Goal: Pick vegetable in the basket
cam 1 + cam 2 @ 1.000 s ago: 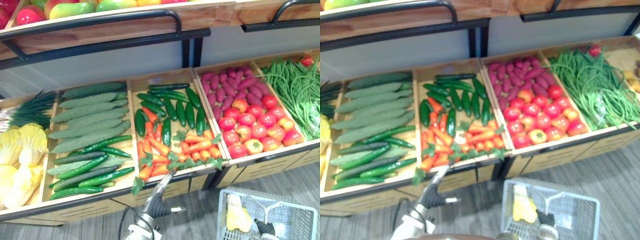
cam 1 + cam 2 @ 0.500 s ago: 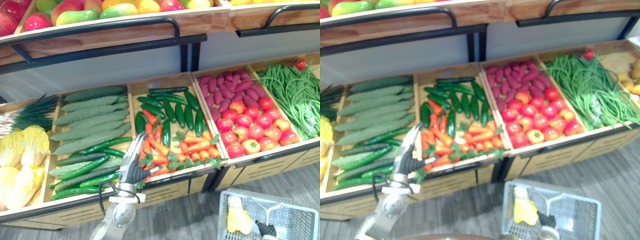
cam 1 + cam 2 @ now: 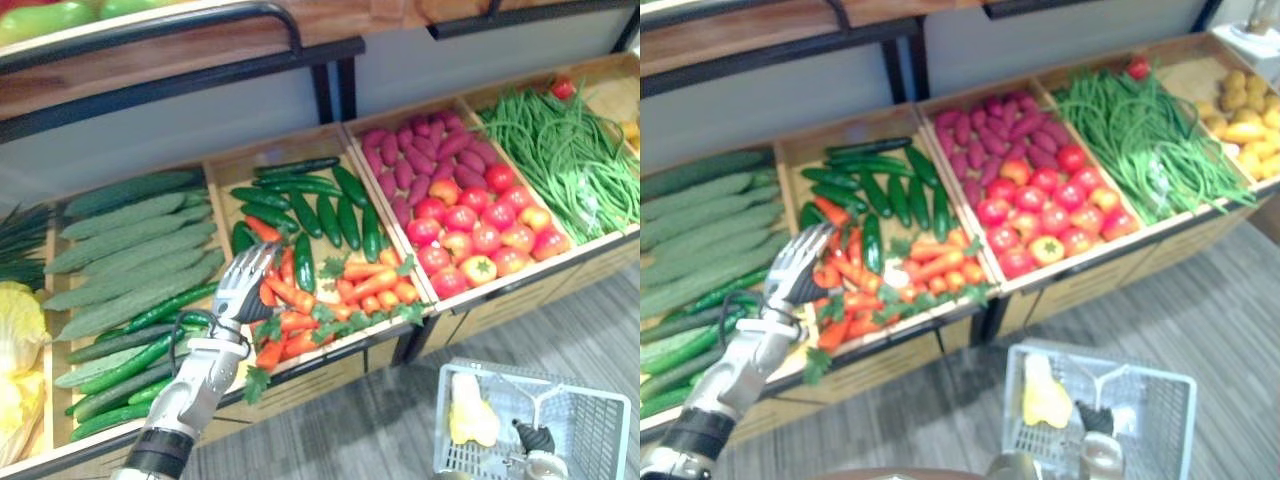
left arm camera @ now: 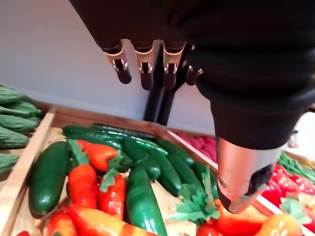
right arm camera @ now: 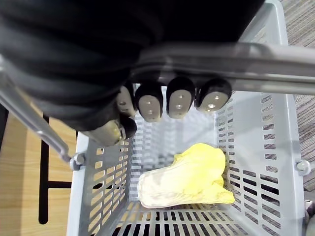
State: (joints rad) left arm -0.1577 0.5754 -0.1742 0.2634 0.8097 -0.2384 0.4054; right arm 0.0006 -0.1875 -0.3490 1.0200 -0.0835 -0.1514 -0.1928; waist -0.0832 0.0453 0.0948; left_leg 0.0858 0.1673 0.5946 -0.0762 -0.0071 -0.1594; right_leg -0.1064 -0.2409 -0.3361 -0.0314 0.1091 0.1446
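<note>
My left hand (image 3: 245, 281) hangs open, fingers straight, just above the left part of a wooden crate (image 3: 225, 163) of orange carrots (image 3: 372, 284) and short dark green cucumbers (image 3: 330, 212). It touches none of them; the left wrist view has the carrots (image 4: 82, 182) and cucumbers (image 4: 142, 199) close under its fingers (image 4: 142, 66). My right hand (image 5: 177, 101) is shut on the grey handle (image 5: 231, 61) of a grey plastic basket (image 3: 600, 425) low at the right. A yellow leafy vegetable (image 5: 189, 179) lies in the basket.
Right of the carrot crate are purple sweet potatoes (image 3: 420, 160) with tomatoes (image 3: 470, 225), then green beans (image 3: 565, 150). Long pale cucumbers (image 3: 130, 240) and yellow cabbages (image 3: 15, 335) lie to the left. A shelf with a black rail (image 3: 150, 35) overhangs the crates' far side.
My left hand has risen from below the crate's front edge to over the carrots. The camera has swung right and down. The right hand still holds the basket.
</note>
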